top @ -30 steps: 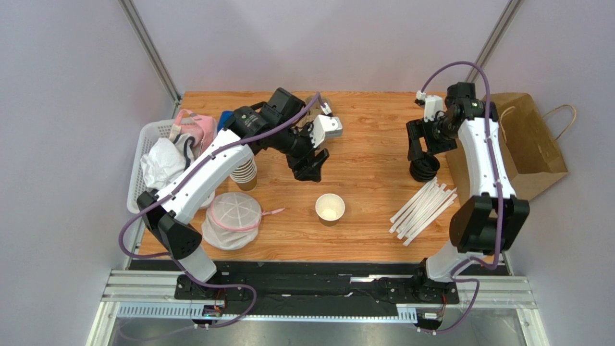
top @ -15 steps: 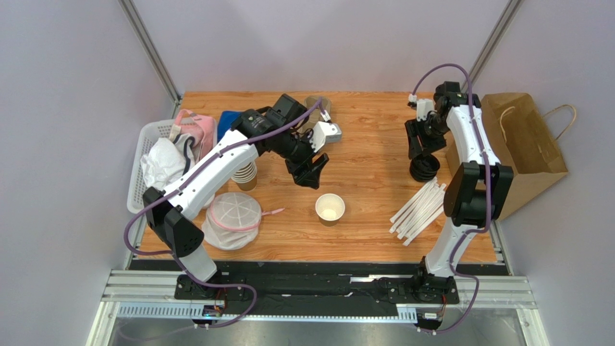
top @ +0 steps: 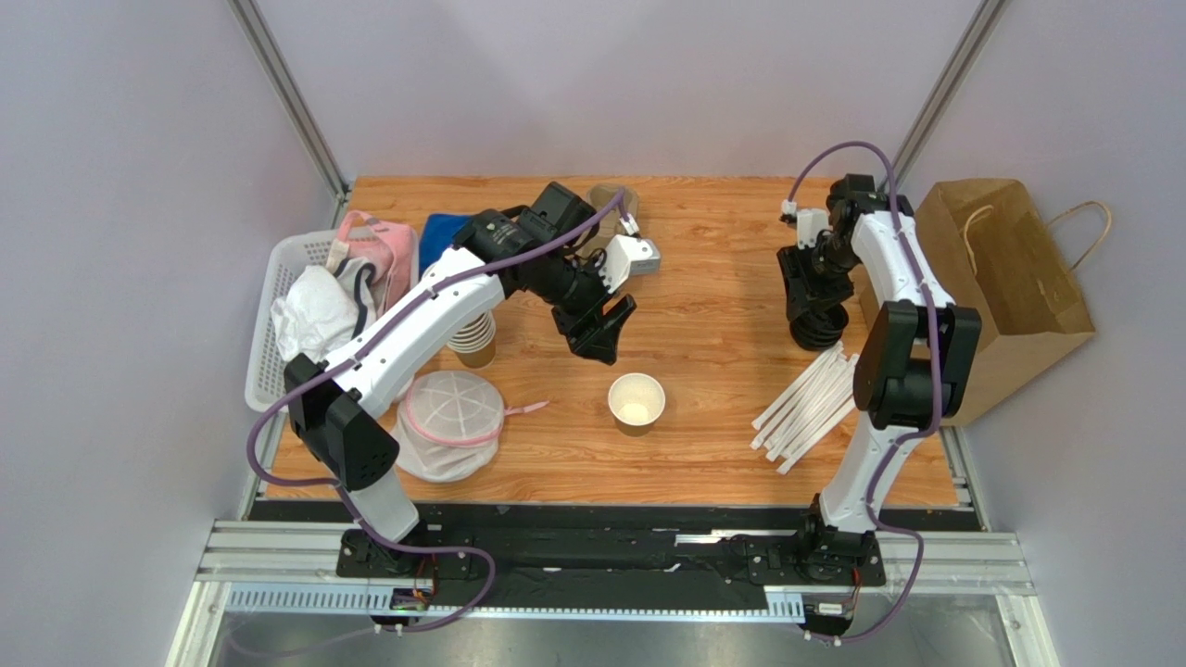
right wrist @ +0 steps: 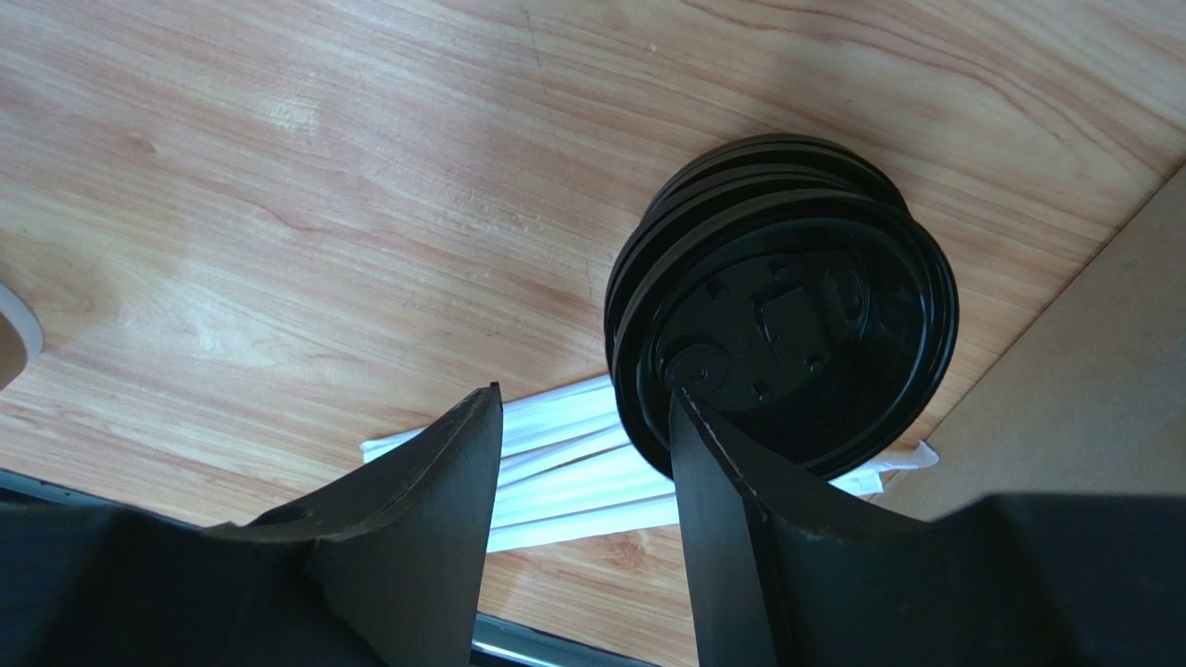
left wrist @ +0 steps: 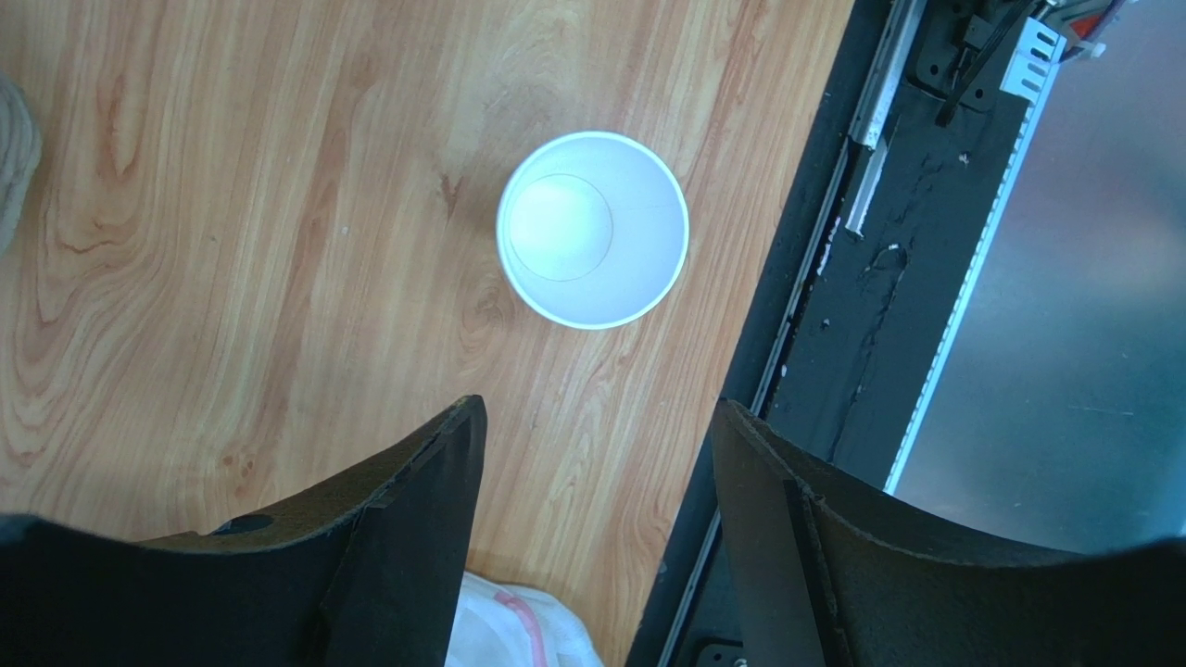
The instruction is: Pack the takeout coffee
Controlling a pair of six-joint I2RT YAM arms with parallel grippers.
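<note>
Your left gripper wide, lidless paper cup just near of it; right gripper narrower, astride black lid stack rim, hold unclear.

Cup: a single small paper cup — tan outside, white inside.
Top: open, the round mouth facing straight up.
Inside: bare white wall and a flat white floor, seen right down to the bottom.
Pose: upright on its base on the wood, the rim an even circle.
Place: just ahead of the left claw, in line with the gap between its two fingertips — near, but apart from both.
Hold: standing free, with neither finger touching it.
</note>
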